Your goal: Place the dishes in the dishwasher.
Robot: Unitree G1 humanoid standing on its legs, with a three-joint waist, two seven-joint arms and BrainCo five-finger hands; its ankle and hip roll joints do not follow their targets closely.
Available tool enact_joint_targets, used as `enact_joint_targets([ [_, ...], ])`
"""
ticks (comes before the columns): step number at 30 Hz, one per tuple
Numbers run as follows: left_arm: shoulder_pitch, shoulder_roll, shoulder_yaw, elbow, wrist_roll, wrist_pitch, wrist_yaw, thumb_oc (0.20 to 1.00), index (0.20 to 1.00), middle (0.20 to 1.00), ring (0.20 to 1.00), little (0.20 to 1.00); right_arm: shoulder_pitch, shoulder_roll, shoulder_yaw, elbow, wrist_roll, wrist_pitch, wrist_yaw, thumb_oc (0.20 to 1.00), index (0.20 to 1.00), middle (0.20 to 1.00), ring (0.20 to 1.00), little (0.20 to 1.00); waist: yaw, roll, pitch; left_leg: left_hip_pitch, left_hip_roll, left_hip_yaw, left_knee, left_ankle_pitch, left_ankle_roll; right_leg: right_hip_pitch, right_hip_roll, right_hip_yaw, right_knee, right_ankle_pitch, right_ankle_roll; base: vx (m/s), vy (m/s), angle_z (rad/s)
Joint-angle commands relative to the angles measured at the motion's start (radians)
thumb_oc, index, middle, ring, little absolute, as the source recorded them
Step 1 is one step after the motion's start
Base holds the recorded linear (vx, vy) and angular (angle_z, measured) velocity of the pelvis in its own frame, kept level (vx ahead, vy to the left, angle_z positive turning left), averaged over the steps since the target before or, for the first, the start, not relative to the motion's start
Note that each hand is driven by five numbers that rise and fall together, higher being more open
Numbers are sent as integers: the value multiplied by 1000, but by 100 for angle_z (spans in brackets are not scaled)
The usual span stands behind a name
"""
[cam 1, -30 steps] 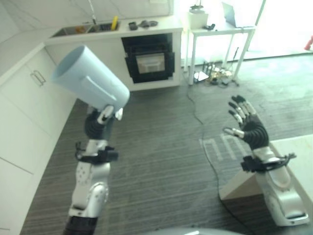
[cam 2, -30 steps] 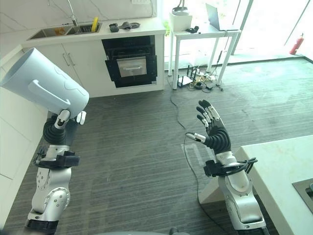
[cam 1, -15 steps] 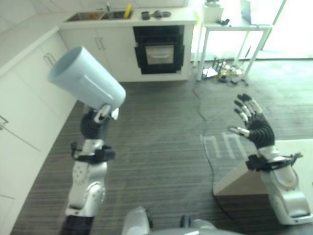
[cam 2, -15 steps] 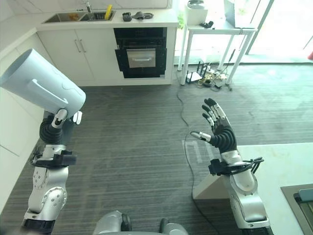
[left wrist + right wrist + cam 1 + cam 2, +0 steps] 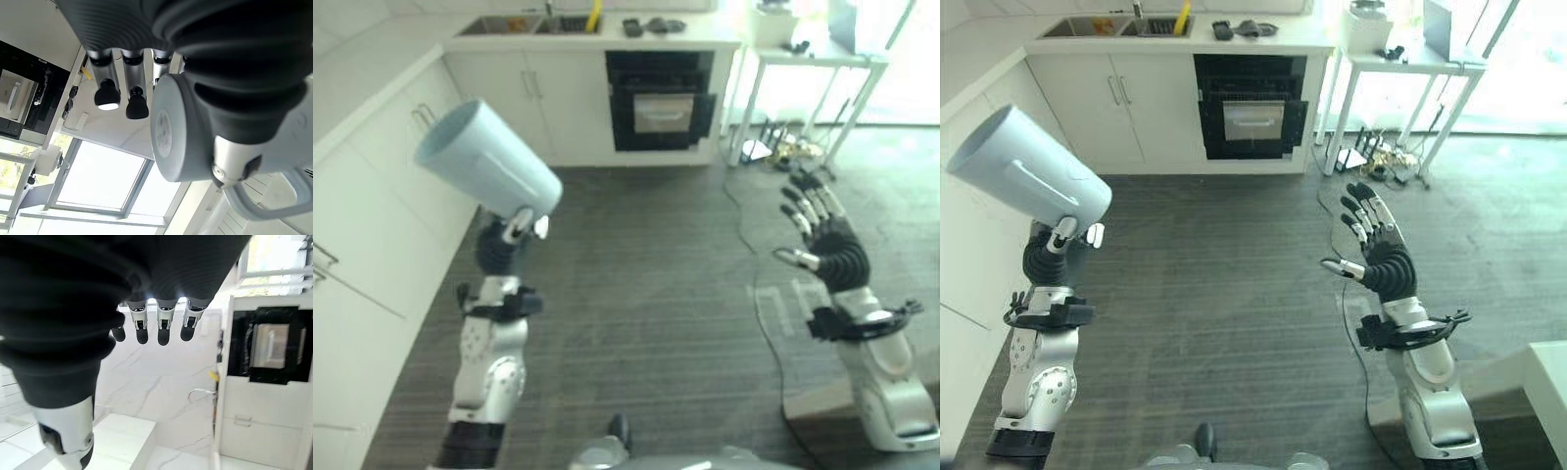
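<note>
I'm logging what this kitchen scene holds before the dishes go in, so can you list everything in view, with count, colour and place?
mug: one, pale blue with a handle, held up tilted in the left hand, mouth pointing up and to the left
built-in appliance: one, black with a silver front panel, in the far cabinet run
sink: one, steel, two basins, in the far counter
yellow item: one, upright at the sink's right edge
dark items: a few, on the counter above the appliance
cabinets: white, below the counter and along the left wall
side table: one, white, right of the cabinets
floor: dark grey, striped
left hand: curled round the mug's base
right hand: raised, fingers straight, holding nothing
</note>
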Motion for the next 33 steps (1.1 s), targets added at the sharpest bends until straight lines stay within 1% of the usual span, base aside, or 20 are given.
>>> enact_joint_targets([
  [1, 23, 38, 37, -58, 62, -3, -2, 200, 200, 200, 200, 200, -16, 0, 12, 37, -32, -23, 5, 1000, 1000, 1000, 1000, 1000, -17, 60, -77, -58, 45, -100, 6, -16, -57, 22, 125, -117, 21, 54, -95, 269, 254, 0],
  [3, 16, 47, 33, -61, 73, -4, 18, 200, 200, 200, 200, 200, -21, -8, 31, 53, -42, -36, 9, 1000, 1000, 1000, 1000, 1000, -22, 58, -69, -48, 43, -97, 6, -15, -65, -7, 166, -138, -78, -13, -120, 206, 34, -21],
  [5, 17, 52, 29, -71, 87, -4, 32, 200, 200, 200, 200, 200, -15, -27, 17, 54, -26, -47, 21, 1000, 1000, 1000, 1000, 1000, -26, 44, -54, -34, 35, -99, 6, -25, -70, 24, 196, -192, -285, -22, -125, 295, -96, -14],
  [6, 26, 54, 34, -78, 86, 1, 39, 200, 200, 200, 200, 200, -2, -39, 0, 51, -6, -57, 40, 1000, 1000, 1000, 1000, 1000, -35, 30, -42, -13, 31, -86, 6, -45, -76, 11, 178, -227, -442, 19, -119, 345, -162, 1],
  [7, 33, 53, 36, -83, 92, -1, 45, 200, 200, 200, 200, 200, 5, -47, -9, 51, 13, -64, 50, 1000, 1000, 1000, 1000, 1000, -44, 24, -33, 6, 29, -76, 6, -66, -77, -7, 162, -233, -514, 75, -106, 394, -213, 7],
  [8, 41, 53, 32, -86, 100, -6, 52, 200, 200, 200, 200, 200, 11, -53, -12, 50, 27, -70, 58, 1000, 1000, 1000, 1000, 1000, -59, 20, -24, 29, 26, -74, 6, -91, -75, -39, 142, -208, -576, 150, -87, 379, -230, 21],
  [10, 50, 50, 15, -88, 127, -24, 58, 200, 200, 200, 200, 200, 37, -42, -5, 22, 23, -67, 72, 1000, 1000, 1000, 1000, 1000, -91, 25, -8, 86, 29, -94, 6, -136, -63, -102, 97, -139, -640, 234, -65, 542, -407, 41],
  [12, 63, 60, 17, -93, 133, -36, 61, 200, 200, 200, 200, 200, 39, -47, 3, 24, 32, -75, 69, 1000, 1000, 1000, 1000, 1000, -86, 24, -12, 110, 32, -90, 8, -156, -65, -88, 90, -169, -684, 221, -55, 471, -464, 27],
  [13, 62, 66, 9, -91, 150, -35, 92, 200, 200, 200, 200, 200, 24, -56, 23, 33, 29, -76, 52, 1000, 1000, 1000, 1000, 1000, -77, 20, -24, 122, 37, -78, 15, -169, -70, -62, 85, -206, -684, 234, -50, 563, -632, 22],
  [14, 63, 74, 14, -84, 139, -22, 118, 200, 200, 200, 200, 200, -1, -63, 40, 37, 2, -58, 31, 1000, 1000, 1000, 1000, 1000, -78, 17, -44, 153, 47, -75, 47, -204, -74, -44, 85, -212, -677, 239, -51, 505, -571, 18],
  [16, 67, 72, 21, -87, 124, -16, 121, 200, 200, 200, 200, 200, -15, -74, 40, 32, 13, -41, 34, 1000, 1000, 1000, 1000, 1000, -83, 19, -58, 173, 61, -74, 68, -209, -88, -39, 99, -213, -675, 230, -58, 359, -384, 5],
  [18, 73, 66, 27, -97, 112, -7, 120, 200, 200, 200, 200, 200, -14, -85, 34, 24, 26, -27, 43, 1000, 1000, 1000, 1000, 1000, -90, 33, -75, 168, 89, -73, 111, -159, -117, -30, 130, -200, -678, 210, -79, 281, -311, -29],
  [21, 92, 51, 32, -115, 102, 9, 112, 200, 200, 200, 200, 200, -6, -115, 10, 26, 37, -14, 68, 1000, 1000, 1000, 1000, 1000, -91, 37, -83, 59, 158, -62, 363, -8, -186, 18, 162, -183, -684, 157, -136, 273, -358, -61],
  [24, 108, 36, 25, -111, 93, 0, 83, 200, 200, 200, 200, 200, 12, -124, -4, 25, 35, -19, 78, 1000, 1000, 1000, 1000, 1000, -88, 19, -64, -76, 190, -35, 560, 25, -199, 75, 168, -181, -684, 117, -176, 200, -223, -28],
  [25, 103, 30, 19, -107, 94, -3, 72, 200, 200, 200, 200, 200, 11, -121, -3, 26, 29, -18, 67, 1000, 1000, 1000, 1000, 1000, -82, 16, -52, -116, 168, -36, 569, -10, -181, 94, 167, -180, -684, 106, -175, 262, -98, -8],
  [27, 116, 23, 18, -105, 100, -22, 49, 200, 200, 200, 200, 200, 0, -110, 3, 33, 32, -19, 54, 1000, 1000, 1000, 1000, 1000, -74, 34, -41, -109, 111, -2, 417, -69, -146, 110, 182, -172, -684, 86, -160, 289, 34, -11],
  [29, 137, 27, 22, -106, 93, -33, 31, 200, 200, 200, 200, 200, 0, -96, 11, 36, 28, -17, 58, 1000, 1000, 1000, 1000, 1000, -68, 54, -40, -71, 90, 18, 215, -71, -139, 118, 196, -167, -684, 75, -146, 290, 126, -68],
  [30, 140, 32, 21, -105, 78, -39, 30, 200, 200, 200, 200, 200, 3, -86, 18, 31, 15, -16, 60, 1000, 1000, 1000, 1000, 1000, -61, 68, -40, -64, 96, 6, 70, -38, -147, 131, 206, -164, -684, 61, -140, 285, 143, -36],
  [31, 137, 32, 19, -103, 67, -40, 27, 200, 200, 200, 200, 200, 7, -82, 21, 27, 6, -15, 60, 1000, 1000, 1000, 1000, 1000, -58, 74, -39, -57, 106, -1, 6, -2, -157, 144, 211, -165, -684, 50, -139, 294, 188, 9],
  [33, 118, 33, 9, -89, 55, -51, 17, 200, 200, 200, 200, 200, 10, -83, 15, 29, 3, -21, 64, 1000, 1000, 1000, 1000, 1000, -52, 79, -35, -131, 165, -11, 6, 81, -204, 185, 225, -180, -684, 13, -152, 258, 218, 6],
])
